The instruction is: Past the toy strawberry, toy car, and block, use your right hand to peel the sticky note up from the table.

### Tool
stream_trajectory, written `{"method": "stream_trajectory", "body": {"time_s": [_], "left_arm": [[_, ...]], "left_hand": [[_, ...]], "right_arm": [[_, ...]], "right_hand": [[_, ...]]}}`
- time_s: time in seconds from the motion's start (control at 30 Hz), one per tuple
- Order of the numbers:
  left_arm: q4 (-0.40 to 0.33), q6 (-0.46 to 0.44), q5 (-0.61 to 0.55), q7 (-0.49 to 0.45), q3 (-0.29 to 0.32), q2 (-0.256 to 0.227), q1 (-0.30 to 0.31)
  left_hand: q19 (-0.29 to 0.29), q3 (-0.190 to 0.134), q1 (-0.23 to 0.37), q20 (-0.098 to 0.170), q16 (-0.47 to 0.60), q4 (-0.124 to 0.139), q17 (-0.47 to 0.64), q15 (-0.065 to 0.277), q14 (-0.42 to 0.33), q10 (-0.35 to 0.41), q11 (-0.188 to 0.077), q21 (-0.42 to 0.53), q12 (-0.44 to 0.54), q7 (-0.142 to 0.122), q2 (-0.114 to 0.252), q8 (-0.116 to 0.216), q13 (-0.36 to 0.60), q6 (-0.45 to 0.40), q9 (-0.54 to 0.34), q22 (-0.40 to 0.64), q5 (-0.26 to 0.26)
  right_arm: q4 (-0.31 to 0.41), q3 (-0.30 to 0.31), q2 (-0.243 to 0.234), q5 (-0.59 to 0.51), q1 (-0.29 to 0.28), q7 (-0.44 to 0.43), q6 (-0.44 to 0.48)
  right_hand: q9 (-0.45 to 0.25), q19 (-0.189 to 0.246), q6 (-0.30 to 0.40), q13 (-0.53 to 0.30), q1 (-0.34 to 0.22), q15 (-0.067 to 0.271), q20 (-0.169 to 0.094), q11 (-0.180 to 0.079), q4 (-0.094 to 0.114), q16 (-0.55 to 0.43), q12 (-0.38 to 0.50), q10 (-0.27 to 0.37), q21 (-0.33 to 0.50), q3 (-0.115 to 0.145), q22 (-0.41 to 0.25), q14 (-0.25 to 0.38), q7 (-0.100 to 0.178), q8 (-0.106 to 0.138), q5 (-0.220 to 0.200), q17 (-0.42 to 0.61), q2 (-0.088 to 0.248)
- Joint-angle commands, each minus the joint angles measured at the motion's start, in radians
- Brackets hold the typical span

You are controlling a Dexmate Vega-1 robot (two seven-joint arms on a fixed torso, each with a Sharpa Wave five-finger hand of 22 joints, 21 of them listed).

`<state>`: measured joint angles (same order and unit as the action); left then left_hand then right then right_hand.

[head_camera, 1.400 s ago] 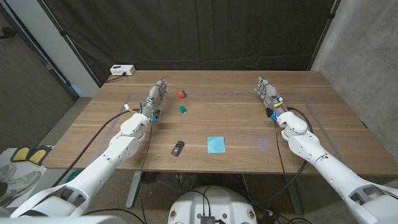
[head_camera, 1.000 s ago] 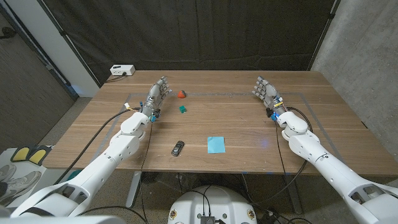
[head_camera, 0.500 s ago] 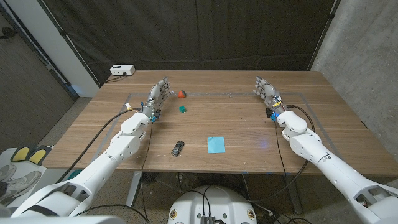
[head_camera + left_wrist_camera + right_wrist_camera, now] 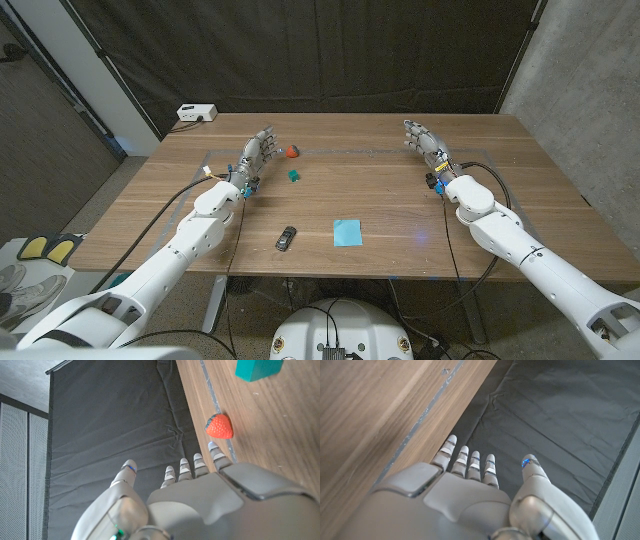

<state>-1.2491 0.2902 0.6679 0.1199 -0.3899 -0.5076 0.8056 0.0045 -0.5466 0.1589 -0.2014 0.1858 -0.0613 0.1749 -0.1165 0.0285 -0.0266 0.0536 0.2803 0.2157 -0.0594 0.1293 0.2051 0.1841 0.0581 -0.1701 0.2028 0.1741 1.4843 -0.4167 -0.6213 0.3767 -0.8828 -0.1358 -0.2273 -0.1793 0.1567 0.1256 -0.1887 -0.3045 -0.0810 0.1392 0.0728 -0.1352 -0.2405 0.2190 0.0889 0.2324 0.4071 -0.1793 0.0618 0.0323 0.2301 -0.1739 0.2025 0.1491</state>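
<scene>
We see the right hand (image 4: pixel 424 144) spread, holding nothing, at two o'clock. The sticky note (image 4: pixel 347 232) lies flat at six o'clock. The left hand (image 4: pixel 254 156) is spread too.

Wooden table (image 4: pixel 380 215), black curtain (image 4: pixel 330 60) behind, perhaps concrete wall (image 4: pixel 590 90)

There are no words, numbers, or signs that can be read on anything in these pictures.
</scene>
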Motion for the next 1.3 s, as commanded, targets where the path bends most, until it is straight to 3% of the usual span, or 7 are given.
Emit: {"method": "stream_trajectory", "body": {"time_s": [0.03,0.8,1.3], "left_arm": [[-0.006,-0.013,-0.004,0.012,-0.006,-0.005,-0.005],[-0.027,-0.017,-0.003,0.018,-0.013,-0.007,0.011],[-0.046,-0.019,-0.006,0.016,-0.016,-0.012,0.018]], "left_hand": [[0.000,-0.006,0.011,-0.010,0.009,-0.005,0.002,-0.004,-0.009,-0.001,0.006,0.006,0.005,0.001,-0.004,0.002,0.005,-0.013,-0.005,0.004,0.002],[0.000,-0.010,0.014,-0.012,0.012,-0.008,0.004,-0.013,-0.031,0.004,0.006,0.006,0.005,0.003,-0.003,-0.006,0.007,-0.018,-0.005,0.007,0.000],[0.001,-0.012,0.014,-0.012,0.011,-0.009,0.005,-0.014,-0.036,0.011,0.005,0.006,0.006,0.002,-0.004,-0.010,0.008,-0.020,-0.006,0.008,0.000]], "right_arm": [[0.161,-0.006,-0.088,-0.099,-0.049,-0.048,0.076],[0.414,-0.018,-0.225,-0.263,-0.102,-0.047,0.279],[0.534,-0.034,-0.282,-0.336,-0.107,-0.003,0.383]], "right_hand": [[-0.005,0.013,0.011,-0.003,-0.010,0.001,-0.002,0.000,-0.002,-0.008,0.011,0.016,0.005,0.010,-0.002,0.012,-0.001,0.006,-0.005,0.003,-0.001],[-0.005,0.022,0.019,-0.003,-0.016,0.004,0.001,0.002,-0.001,-0.011,0.008,0.031,0.004,0.013,-0.002,0.025,-0.002,0.000,-0.004,0.005,0.002],[-0.005,0.032,0.034,-0.003,-0.020,0.007,0.002,0.000,0.000,-0.015,0.010,0.050,0.004,0.015,-0.002,0.041,-0.001,-0.002,-0.004,0.006,0.004]]}}
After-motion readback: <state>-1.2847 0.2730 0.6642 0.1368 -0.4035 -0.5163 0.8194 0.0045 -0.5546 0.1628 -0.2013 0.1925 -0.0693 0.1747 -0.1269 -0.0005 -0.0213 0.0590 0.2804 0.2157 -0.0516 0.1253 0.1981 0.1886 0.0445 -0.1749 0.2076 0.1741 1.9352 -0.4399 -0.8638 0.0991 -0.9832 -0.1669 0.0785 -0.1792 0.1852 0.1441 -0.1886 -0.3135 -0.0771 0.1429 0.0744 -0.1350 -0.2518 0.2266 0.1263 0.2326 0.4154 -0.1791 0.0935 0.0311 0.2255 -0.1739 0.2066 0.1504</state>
